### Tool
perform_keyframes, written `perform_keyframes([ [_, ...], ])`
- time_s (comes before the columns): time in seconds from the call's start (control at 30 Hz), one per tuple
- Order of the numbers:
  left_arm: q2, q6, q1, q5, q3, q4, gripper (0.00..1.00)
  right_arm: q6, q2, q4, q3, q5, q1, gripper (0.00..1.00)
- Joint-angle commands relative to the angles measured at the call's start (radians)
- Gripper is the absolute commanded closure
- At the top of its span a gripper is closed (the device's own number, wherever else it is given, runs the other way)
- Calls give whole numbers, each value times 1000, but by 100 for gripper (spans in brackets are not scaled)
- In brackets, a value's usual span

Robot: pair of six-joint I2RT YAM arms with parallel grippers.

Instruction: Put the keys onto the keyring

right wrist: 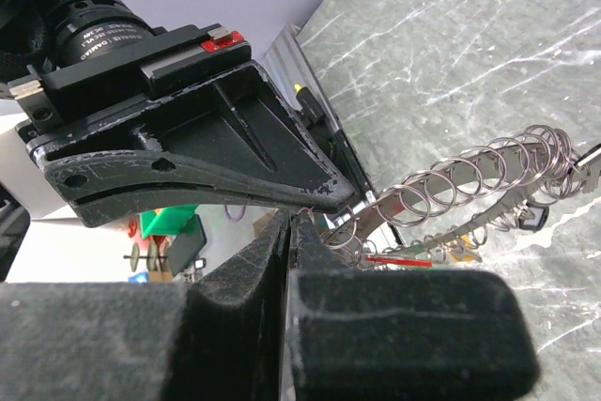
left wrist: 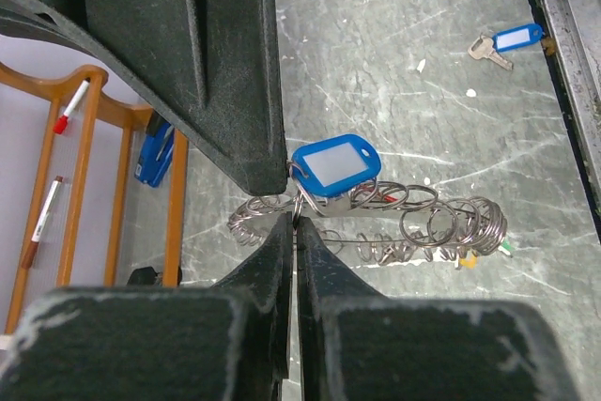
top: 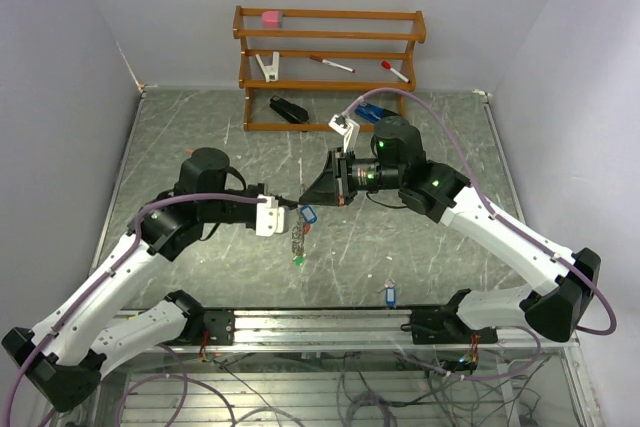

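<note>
The keyring [top: 298, 239], a thin wire strung with many small silvery rings and a green tag, hangs above the table between my two grippers. It also shows in the left wrist view [left wrist: 413, 223] and the right wrist view [right wrist: 470, 190]. A key with a blue tag [left wrist: 335, 161] hangs on it right at the fingertips, also seen from above [top: 308, 214]. My left gripper [top: 288, 209] is shut on the keyring's wire [left wrist: 297, 221]. My right gripper [top: 305, 199] meets it tip to tip, shut with thin wire at its tip [right wrist: 291, 218]. A second blue-tagged key [top: 388, 294] lies on the table near the front rail, also in the left wrist view [left wrist: 507, 41].
A wooden rack [top: 330, 57] stands at the back with markers, a pink item and a white clip. A black stapler [top: 288, 109] and a blue stapler [top: 372, 112] lie in its bottom level. The metal base rail [top: 320, 327] runs along the near edge.
</note>
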Motion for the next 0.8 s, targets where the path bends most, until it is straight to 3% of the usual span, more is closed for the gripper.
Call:
perform_keyframes([
  [0.0, 27, 30, 4, 14, 82, -73, 93, 14, -11, 26, 6, 33, 3, 100],
  [0.43, 152, 48, 2, -198, 199, -139, 93, 187, -9, 56, -28, 224, 30, 100],
  [0.77, 226, 92, -9, -286, 266, -182, 93, 318, 26, 71, -11, 345, 54, 100],
])
